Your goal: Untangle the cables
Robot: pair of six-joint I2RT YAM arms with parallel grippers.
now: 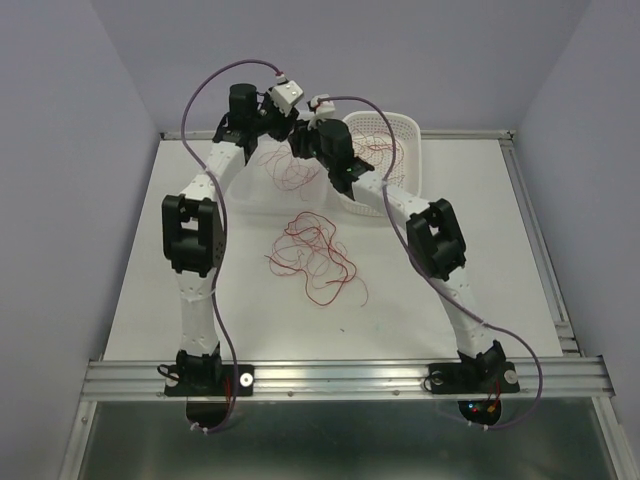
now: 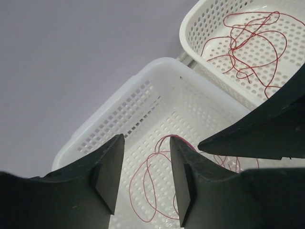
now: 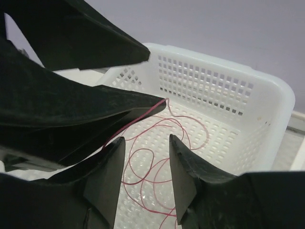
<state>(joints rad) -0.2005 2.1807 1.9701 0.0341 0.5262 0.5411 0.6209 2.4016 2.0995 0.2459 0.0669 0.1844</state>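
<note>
Closest to the overhead camera runs the metal rail (image 1: 340,378) that carries both arm bases. From its left end the left arm (image 1: 192,240) reaches to the far side of the table (image 1: 150,300). There the left gripper (image 2: 147,138) hangs above a white basket (image 2: 119,109) with its fingers spread apart and nothing clamped between them. One of the cables (image 1: 312,248) arches up from that basket's floor to the tip of one finger. Whether it is hooked there or only passes behind cannot be told.

Mid-table, between the two arms, the main tangle lies loose on the white surface. A smaller red clump shows farther back, below the two wrists; from above it is unclear whether it rests on the table or in a basket.

To the right, the right gripper (image 3: 147,138) is likewise released. Its fingers are parted over red loops on a perforated basket floor, and the left gripper's black fingers are just beside it. At the far side, just right of the middle, stands a second basket (image 1: 410,125), holding more red strands in loose curls.
</note>
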